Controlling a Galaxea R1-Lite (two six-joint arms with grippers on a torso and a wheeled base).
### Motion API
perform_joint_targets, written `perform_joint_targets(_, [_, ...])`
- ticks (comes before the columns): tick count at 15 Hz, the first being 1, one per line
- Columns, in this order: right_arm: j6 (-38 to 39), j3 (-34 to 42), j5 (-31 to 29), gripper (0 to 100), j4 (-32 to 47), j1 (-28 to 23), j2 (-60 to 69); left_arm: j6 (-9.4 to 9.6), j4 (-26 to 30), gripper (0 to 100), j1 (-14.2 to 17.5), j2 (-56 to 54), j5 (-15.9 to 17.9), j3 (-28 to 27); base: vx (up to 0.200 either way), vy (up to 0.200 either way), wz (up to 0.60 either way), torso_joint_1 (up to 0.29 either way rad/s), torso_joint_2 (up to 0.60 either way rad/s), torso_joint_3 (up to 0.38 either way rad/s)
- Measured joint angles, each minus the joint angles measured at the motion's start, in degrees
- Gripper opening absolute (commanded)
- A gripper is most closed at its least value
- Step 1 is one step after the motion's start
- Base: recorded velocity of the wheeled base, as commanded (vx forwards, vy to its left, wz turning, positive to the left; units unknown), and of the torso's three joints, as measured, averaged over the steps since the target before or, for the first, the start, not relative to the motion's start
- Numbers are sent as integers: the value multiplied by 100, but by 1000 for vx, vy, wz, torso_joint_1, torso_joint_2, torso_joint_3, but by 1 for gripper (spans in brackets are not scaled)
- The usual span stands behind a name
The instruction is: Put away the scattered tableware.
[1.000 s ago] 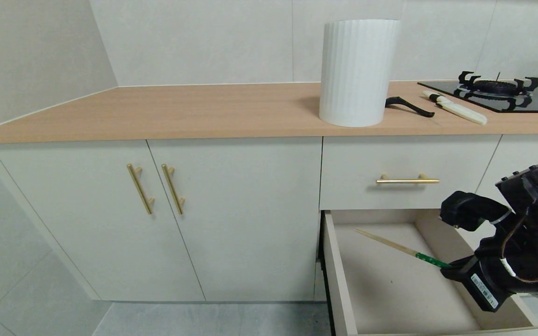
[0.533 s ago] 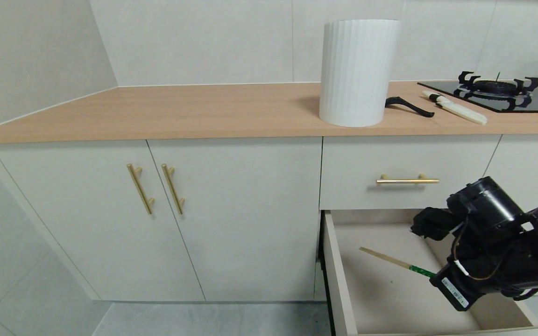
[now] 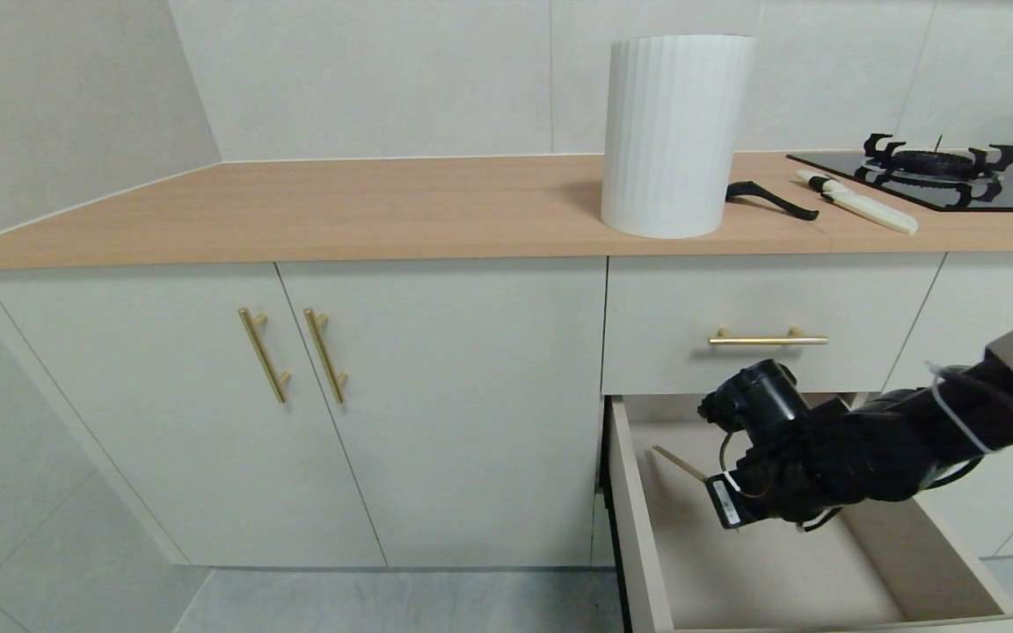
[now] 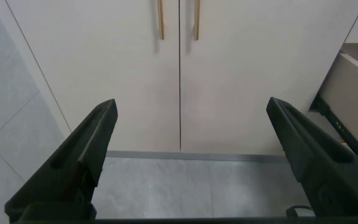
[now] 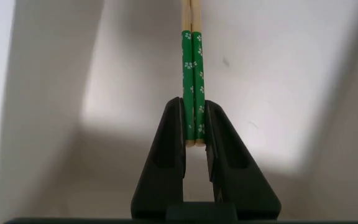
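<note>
Right claw [image 5: 194,134], inside the open drawer [image 3: 634,527], is clamped on green-ended chopsticks [image 3: 678,463] pointing toward ten o'clock; left claw [image 4: 191,143] stands apart.

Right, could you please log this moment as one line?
right gripper: shut on chopsticks | chopsticks: held over open drawer, not released | left gripper: open, facing cabinet doors

The black right arm [image 3: 955,422] extends in from the right side with its wrist angled downward. The right end effector [image 3: 716,489] is clamped on a pair of green-ended wooden chopsticks [image 5: 192,68]. The left end effector [image 4: 194,140] has its two dark fingers [image 4: 95,146] spread wide apart.
</note>
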State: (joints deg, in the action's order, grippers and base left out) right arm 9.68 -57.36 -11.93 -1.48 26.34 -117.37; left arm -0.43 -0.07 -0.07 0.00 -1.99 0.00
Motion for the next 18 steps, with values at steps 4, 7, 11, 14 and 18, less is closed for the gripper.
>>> perform_joint_targets(4, [395, -430, -2, 0, -46, -2, -672, 0, 0, 100, -2, 0, -1, -2, 0, 0, 0, 0, 0, 0])
perform_joint_targets(7, [402, -466, -2, 0, -63, 4, -1011, 0, -2, 100, 0, 0, 0, 0, 0, 0, 0, 0, 0, 0])
perform_joint_targets(11, [406, -510, -21, 0, -66, 24, -1488, 0, 0, 100, -2, 0, 0, 0, 0, 0, 0, 0, 0, 0])
perform_joint_targets(14, [411, -603, -60, 0, -68, 33, -1771, 0, 0, 100, -2, 0, -1, 0, 0, 0, 0, 0, 0, 0])
perform_joint_targets(18, [414, -625, -55, 0, -73, 35, -1898, 0, 0, 100, 0, 0, 0, 0, 0, 0, 0, 0, 0, 0])
